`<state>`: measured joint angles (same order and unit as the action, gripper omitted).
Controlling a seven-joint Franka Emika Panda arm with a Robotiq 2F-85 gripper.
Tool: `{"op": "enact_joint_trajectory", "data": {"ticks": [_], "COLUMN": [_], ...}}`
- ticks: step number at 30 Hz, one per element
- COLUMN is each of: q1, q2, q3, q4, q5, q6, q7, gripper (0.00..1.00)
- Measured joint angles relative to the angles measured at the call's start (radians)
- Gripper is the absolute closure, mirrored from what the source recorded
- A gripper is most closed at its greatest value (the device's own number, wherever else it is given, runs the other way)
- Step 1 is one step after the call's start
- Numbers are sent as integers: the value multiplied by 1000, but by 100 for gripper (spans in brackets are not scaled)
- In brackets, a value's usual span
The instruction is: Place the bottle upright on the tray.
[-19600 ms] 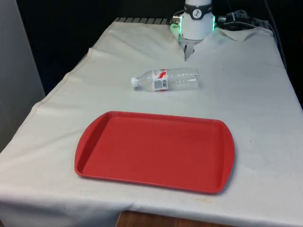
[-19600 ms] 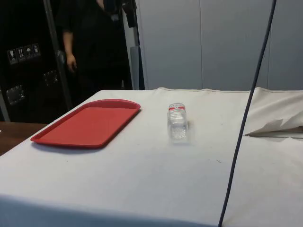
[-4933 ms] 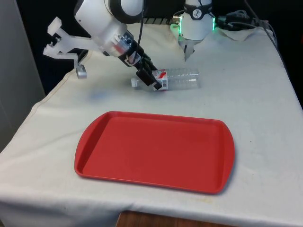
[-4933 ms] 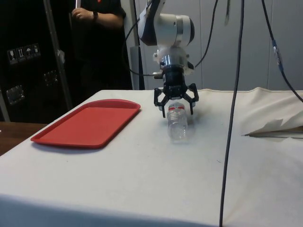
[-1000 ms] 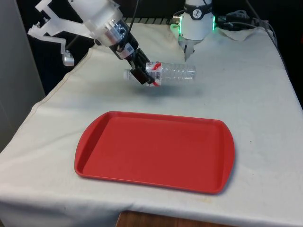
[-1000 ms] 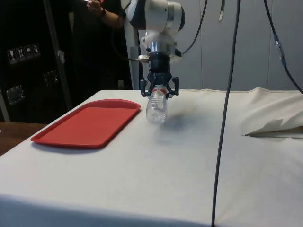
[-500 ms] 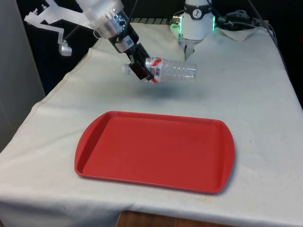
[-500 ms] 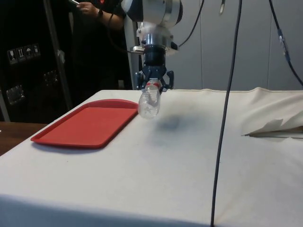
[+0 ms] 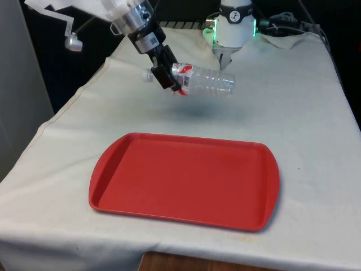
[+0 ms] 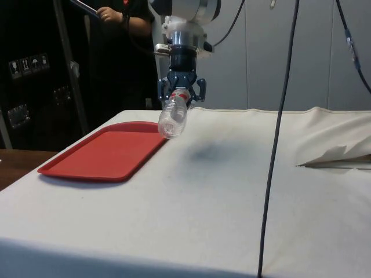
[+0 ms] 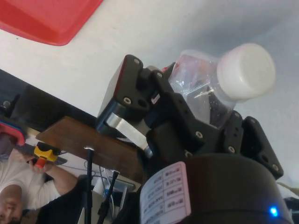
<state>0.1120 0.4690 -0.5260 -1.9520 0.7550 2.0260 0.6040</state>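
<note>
Here, in the front view, the black two-finger gripper [image 9: 169,76] carries a clear plastic water bottle with a white cap and a red-and-white label [image 9: 200,81] lying nearly level in the air, clear of the white cloth and beyond the far edge of the flat red plastic tray [image 9: 185,179]. The fingers are clenched on the label end, close to the neck, with the ribbed body sticking out unsupported.

From the side view, the gripper [image 10: 180,91] hangs the bottle [image 10: 172,120] with its base dipping downward, just beside the tray's [image 10: 104,153] far right corner and above the cloth. A person in dark clothing [image 10: 124,35] stands beyond the tray.

In the wrist view, the gripper [image 11: 187,121] clamps the shoulder just under the white cap [image 11: 245,72], and a corner of the tray [image 11: 44,18] shows past it.

The bottle looks empty, so likely very light, thin-walled and easily dented; its smooth plastic could slip or swing in a grip set this far from the middle. The stiffer neck and shoulder seem the sound place to hold, and a light bottle probably tips easily when stood on its base.
</note>
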Motion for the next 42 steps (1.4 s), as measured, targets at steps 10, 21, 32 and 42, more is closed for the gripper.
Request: {"op": "enact_joint_trajectory", "data": {"ticks": [10, 21, 32, 42], "q1": [12, 23, 34, 40], "q2": [-27, -43, -50, -50], "q3": [2, 8, 14, 24], "q4": [5, 18, 42, 70], "q5": [-19, -51, -92, -137], "q6": [33, 66, 102, 135], "q7": [48, 103, 168, 231], "gripper": [88, 88, 88, 88]}}
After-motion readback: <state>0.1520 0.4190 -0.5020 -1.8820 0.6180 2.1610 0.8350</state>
